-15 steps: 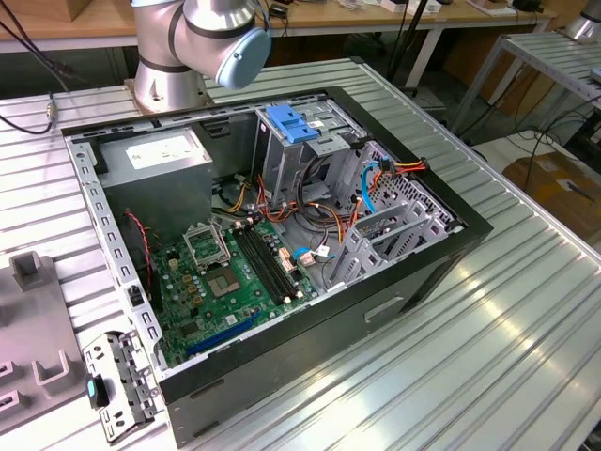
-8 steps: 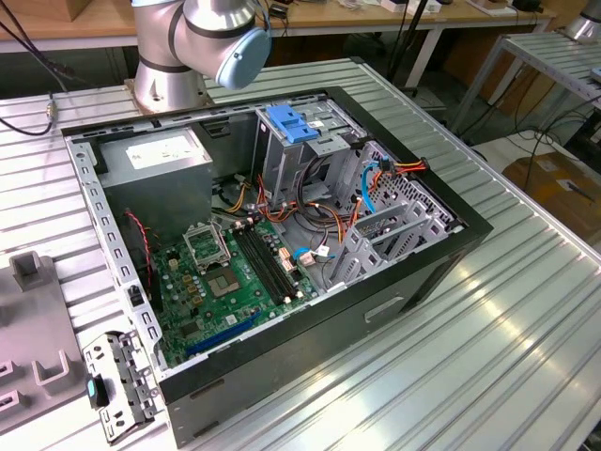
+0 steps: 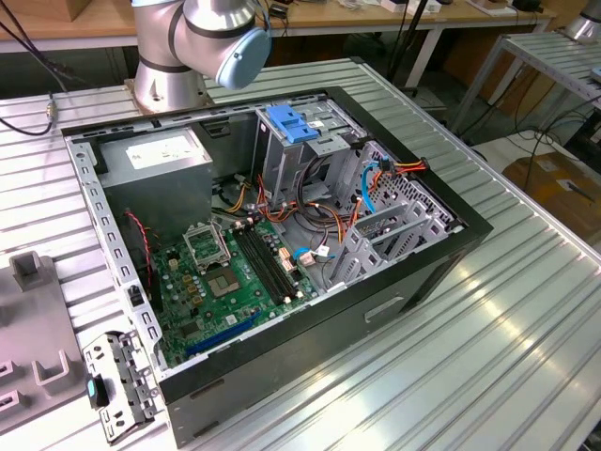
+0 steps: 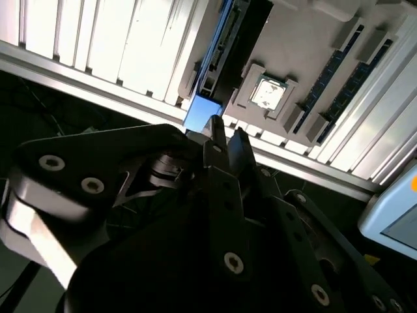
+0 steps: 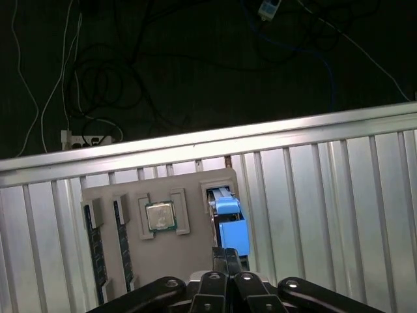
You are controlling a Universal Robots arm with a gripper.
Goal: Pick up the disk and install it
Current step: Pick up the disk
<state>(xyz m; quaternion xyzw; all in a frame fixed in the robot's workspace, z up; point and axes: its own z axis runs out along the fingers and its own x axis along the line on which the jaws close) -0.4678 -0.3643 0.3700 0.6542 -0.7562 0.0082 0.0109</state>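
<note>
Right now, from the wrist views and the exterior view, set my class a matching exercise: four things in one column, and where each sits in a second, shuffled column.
Things
1. disk
2. processor chip
3. power-supply box
4. blue latch

Places
A. atop the metal drive cage in the open case
B. lying flat in a square recess of the grey tray
C. in the corner of the case nearest the arm's base
D. standing on edge in a slot of the grey tray

Pairs: 1-D, 2-B, 3-C, 4-A
</note>
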